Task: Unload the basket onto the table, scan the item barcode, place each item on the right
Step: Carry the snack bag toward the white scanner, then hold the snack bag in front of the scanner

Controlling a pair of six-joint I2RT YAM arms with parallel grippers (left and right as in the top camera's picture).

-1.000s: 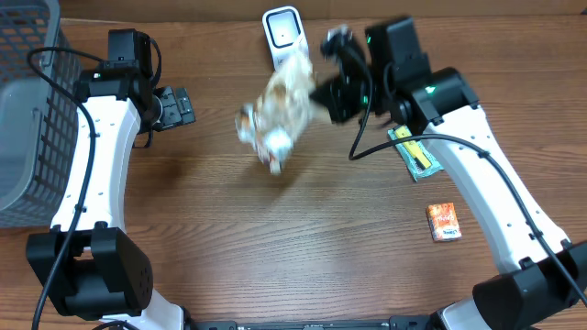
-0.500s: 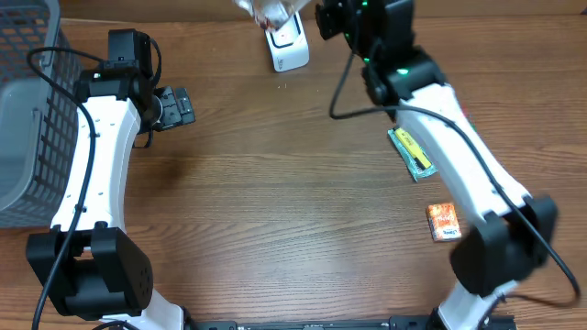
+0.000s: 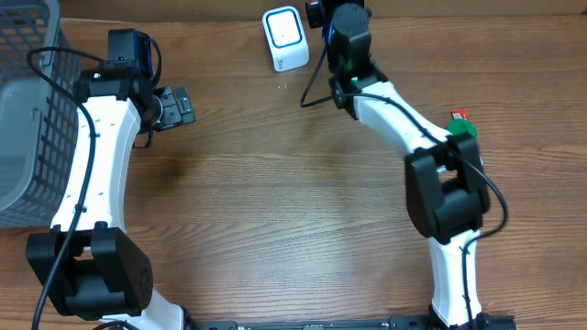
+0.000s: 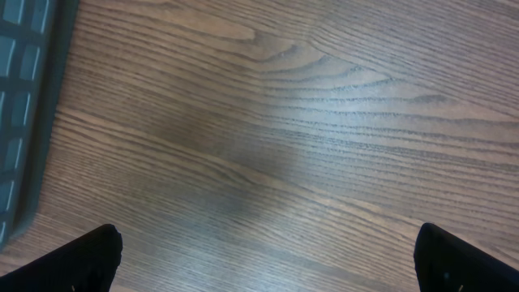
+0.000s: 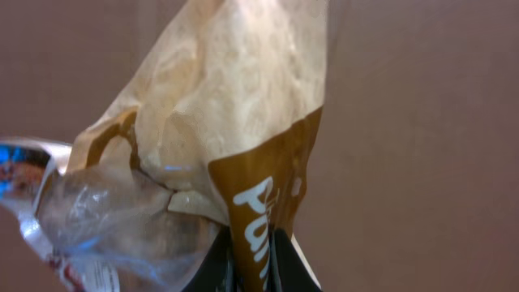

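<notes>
Right gripper [image 5: 251, 266] clamped tight on lower edge of snack bag [image 5: 235, 122], seen in right wrist view. Bag crinkled, tan and brown with white lettering, clear plastic part at lower left. Bag rises from between dark fingers and fills centre of view against plain brown background. Overhead view: right arm stretched to far table edge, just right of white scanner [image 3: 285, 38]; bag itself not visible there. Left gripper [image 3: 182, 105] spread wide over wood table [image 4: 324, 122], near grey basket [image 3: 27, 110].
</notes>
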